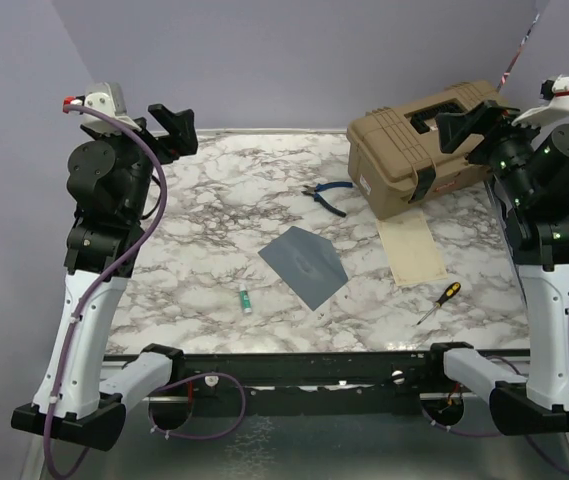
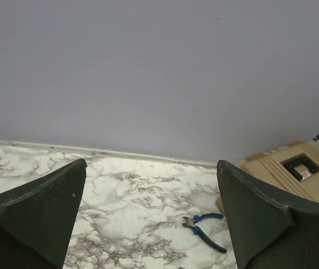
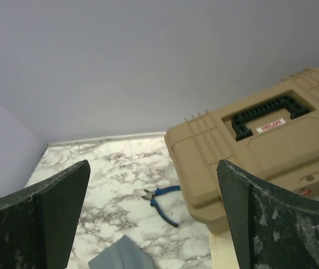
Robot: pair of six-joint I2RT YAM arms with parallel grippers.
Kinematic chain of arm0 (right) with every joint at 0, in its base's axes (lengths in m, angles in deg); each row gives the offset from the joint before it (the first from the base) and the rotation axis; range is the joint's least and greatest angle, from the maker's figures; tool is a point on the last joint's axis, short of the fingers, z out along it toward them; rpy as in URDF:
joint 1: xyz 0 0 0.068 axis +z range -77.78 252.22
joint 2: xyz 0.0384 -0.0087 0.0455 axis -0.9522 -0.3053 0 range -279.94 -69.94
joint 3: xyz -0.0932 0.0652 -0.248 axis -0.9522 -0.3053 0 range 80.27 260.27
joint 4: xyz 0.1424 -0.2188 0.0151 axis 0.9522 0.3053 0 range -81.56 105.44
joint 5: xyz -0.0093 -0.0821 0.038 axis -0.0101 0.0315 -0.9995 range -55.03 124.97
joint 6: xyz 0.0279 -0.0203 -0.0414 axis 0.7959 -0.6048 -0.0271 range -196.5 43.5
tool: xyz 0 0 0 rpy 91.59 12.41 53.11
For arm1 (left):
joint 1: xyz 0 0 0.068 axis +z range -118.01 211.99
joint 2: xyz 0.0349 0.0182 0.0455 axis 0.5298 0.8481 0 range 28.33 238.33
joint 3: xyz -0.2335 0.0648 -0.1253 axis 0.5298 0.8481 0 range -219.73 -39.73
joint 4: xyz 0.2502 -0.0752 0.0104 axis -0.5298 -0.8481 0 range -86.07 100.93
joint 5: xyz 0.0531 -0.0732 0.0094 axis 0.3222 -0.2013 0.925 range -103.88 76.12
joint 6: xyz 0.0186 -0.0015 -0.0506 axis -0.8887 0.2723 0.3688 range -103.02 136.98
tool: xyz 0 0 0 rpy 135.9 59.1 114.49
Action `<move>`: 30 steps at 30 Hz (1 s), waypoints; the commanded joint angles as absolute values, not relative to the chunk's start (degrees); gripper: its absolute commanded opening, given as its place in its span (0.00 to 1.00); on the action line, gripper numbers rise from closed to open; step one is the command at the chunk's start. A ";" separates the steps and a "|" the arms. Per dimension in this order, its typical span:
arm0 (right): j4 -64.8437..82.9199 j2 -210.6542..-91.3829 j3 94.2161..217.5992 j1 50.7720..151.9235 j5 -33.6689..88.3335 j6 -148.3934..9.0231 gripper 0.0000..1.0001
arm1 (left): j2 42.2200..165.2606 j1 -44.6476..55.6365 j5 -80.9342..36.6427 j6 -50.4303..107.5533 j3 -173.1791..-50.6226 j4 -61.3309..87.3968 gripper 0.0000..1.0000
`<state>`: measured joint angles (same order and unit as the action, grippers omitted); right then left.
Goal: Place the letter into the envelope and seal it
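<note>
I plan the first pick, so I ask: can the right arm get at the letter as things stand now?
Probably yes. The letter lies flat and uncovered near the right arm, whose jaws are open above the tan case. Only the letter's far edge is close to that case.

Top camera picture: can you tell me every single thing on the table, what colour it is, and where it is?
table: 1, white marble with grey veins, under everything
envelope: 1, slate grey-blue, lying flat in the middle
letter: 1, pale cream, flat on the right, just in front of the toolbox
toolbox: 1, tan with a black handle, closed, far right corner
pliers: 1, blue handles, beyond the envelope, left of the toolbox
screwdriver: 1, yellow and black handle, near edge on the right
small tube: 1, green and white, near edge, left of the envelope
left gripper: 1, black, open, raised at the far left, holding nothing
right gripper: 1, black, open, raised over the toolbox, holding nothing
</note>
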<state>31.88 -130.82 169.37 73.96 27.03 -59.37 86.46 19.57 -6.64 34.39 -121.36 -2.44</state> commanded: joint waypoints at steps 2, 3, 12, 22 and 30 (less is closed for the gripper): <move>38.09 -128.14 165.71 73.63 29.82 -57.69 1.00 | 85.59 19.78 -16.85 34.78 -117.93 -0.19 0.99; 37.98 -127.27 163.18 73.63 30.07 -57.88 1.00 | 85.42 19.72 -23.65 33.77 -116.08 0.83 0.99; 41.56 -118.29 141.29 73.61 38.34 -53.28 1.00 | 89.74 19.63 -34.90 38.60 -104.73 2.26 0.99; 55.34 -121.57 131.73 73.57 47.80 -42.34 1.00 | 91.27 18.09 -29.10 41.02 -90.67 -2.12 0.99; 47.64 -126.34 121.77 73.62 41.01 -39.36 0.92 | 98.53 17.85 -38.52 44.43 -88.80 -0.49 0.99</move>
<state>51.45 -124.07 125.03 73.96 43.55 -41.85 96.06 18.26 -32.47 42.37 -88.94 -1.61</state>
